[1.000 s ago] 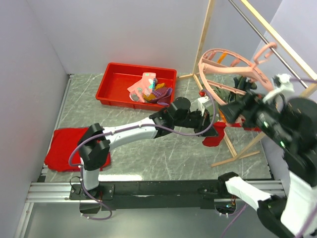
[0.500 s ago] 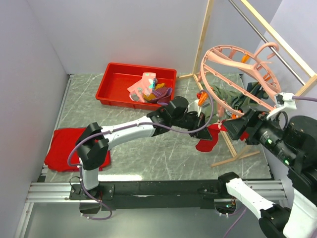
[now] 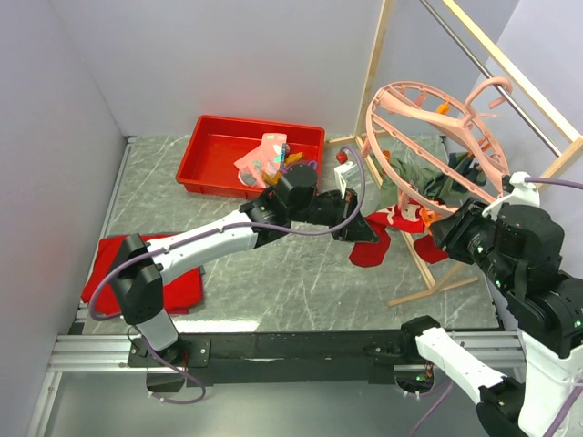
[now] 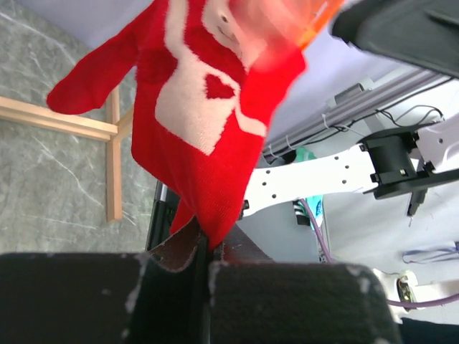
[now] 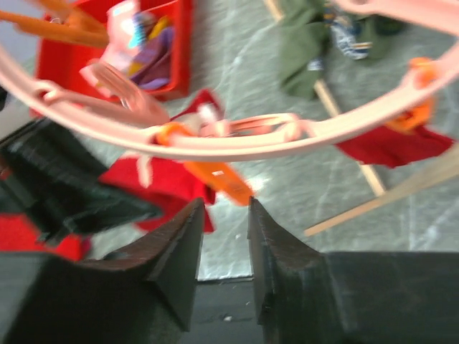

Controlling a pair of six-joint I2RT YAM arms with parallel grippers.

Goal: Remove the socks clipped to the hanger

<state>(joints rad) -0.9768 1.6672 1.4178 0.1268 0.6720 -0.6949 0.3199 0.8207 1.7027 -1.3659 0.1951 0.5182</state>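
tool on left arm (image 4: 208,261) pinches red sock (image 4: 208,122) below hanger (image 5: 251,148).

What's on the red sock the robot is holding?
The red sock has a cream patch with a red heart; left wrist view.

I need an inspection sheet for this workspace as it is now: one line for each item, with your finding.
Surface: grey marbled table; no spills seen.
Job's things: pink hanger hangs tilted; red sock seems clipped at its top; green sock hanging.
Clutter: red tray holding loose socks; red cloth on the left.
Hands: left hand shut on red sock; right hand open, orange clip just ahead.
Cables: purple cable along left arm.
Surroundings: wooden frame, white walls; metal rail and teal items beyond the table edge.
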